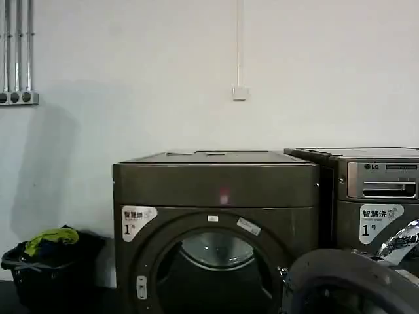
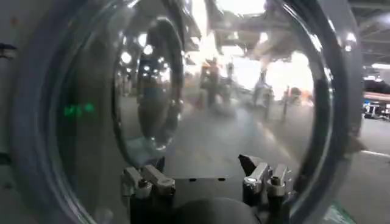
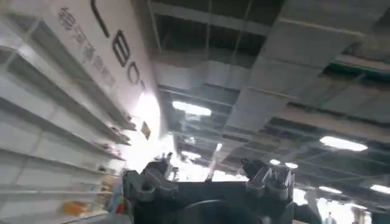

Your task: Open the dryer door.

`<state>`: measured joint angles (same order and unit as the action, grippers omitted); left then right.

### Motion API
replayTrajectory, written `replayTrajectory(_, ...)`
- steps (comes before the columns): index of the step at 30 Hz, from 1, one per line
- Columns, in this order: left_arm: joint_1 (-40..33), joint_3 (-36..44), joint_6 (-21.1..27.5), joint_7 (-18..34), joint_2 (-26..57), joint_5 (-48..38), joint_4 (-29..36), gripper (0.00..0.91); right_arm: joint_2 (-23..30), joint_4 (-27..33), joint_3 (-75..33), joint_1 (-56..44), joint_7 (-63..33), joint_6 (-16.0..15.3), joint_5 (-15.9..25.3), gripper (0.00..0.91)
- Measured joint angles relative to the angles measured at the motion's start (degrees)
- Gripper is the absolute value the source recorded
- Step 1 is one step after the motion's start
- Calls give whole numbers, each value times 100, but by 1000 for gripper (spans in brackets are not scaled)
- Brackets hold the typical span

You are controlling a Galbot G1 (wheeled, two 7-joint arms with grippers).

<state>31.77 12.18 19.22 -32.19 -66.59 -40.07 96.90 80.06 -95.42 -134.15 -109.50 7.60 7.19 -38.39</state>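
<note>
Bronze-grey box in the middle of the head view is the dryer [image 1: 216, 222], sitting against a white wall [image 1: 163, 72], white "1" sticker [image 1: 136, 221] on its front. Its drum opening is exposed, and the dryer door [image 1: 350, 282] hangs swung out at the lower right, so yeah, it's open.

Left wrist view: the left gripper [image 2: 206, 182] sits right up against the inner side of the door, glass bowl and rim [image 2: 36, 140] curving around it. Fingers are spread wide apart and nothing is between them.

Right gripper [image 3: 214, 179] points up at a ceiling with strip lights [image 3: 344, 143], fingers also apart, holding nothing.

Dark laundry basket [image 1: 49, 268] sits on the floor to the dryer's left, a second machine [image 1: 380, 196] on its right.
</note>
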Motion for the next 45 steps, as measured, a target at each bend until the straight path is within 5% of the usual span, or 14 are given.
replayTrajectory(27,-523,829,-18,37,-1012,131,-538,907,-40,670,-625,-282,-177,36,146,907)
replayTrajectory(45,940,-1144,417,322,649,578,1420,907,-133,618,-503,-144,-106,-61,458,907)
